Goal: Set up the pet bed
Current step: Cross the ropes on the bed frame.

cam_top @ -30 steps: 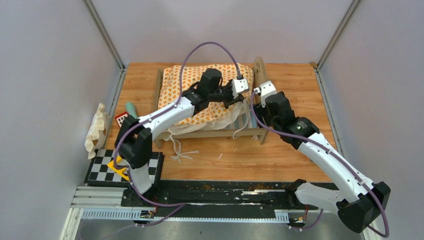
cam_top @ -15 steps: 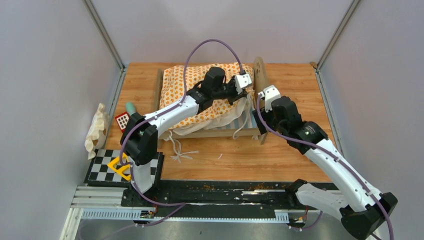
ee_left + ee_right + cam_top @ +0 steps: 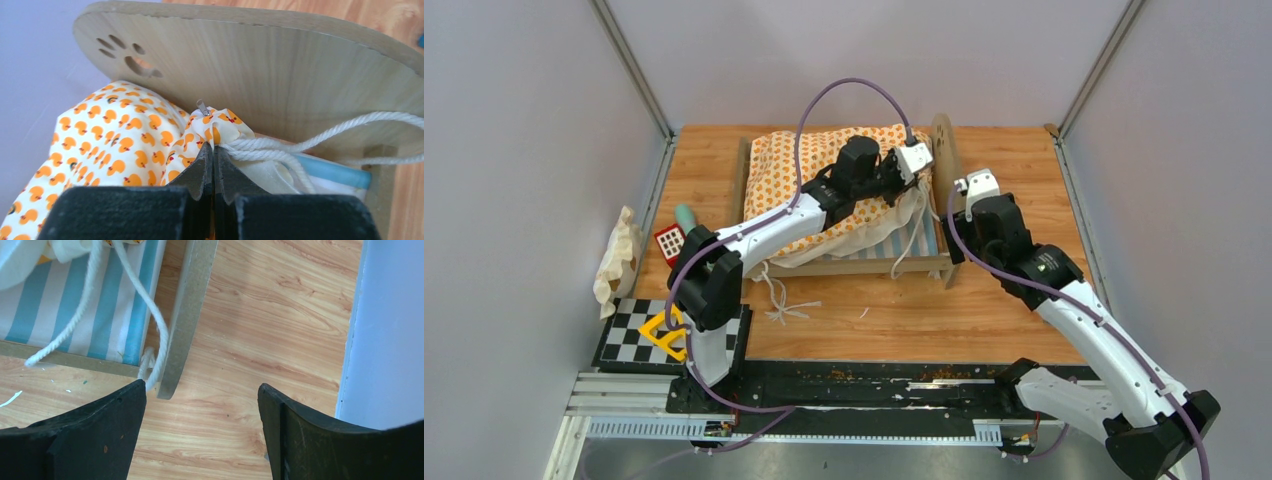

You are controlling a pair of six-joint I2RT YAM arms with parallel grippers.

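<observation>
Pet bed [image 3: 864,267]: light-wood frame, striped base, at the far centre of the table [image 3: 1014,170]. Left gripper [image 3: 213,150]: jaws pinched tight on a corner of the duck-print cushion [image 3: 115,145], against the paw-marked end board [image 3: 280,65]. Right gripper [image 3: 201,385]: jaws wide apart, empty, just beside that board.

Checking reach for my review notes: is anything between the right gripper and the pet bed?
Nothing solid. The right gripper hangs open over the table, right beside the end board of the bed. Only a white cord, draped from the bed, loops down by that board near one finger.
</observation>
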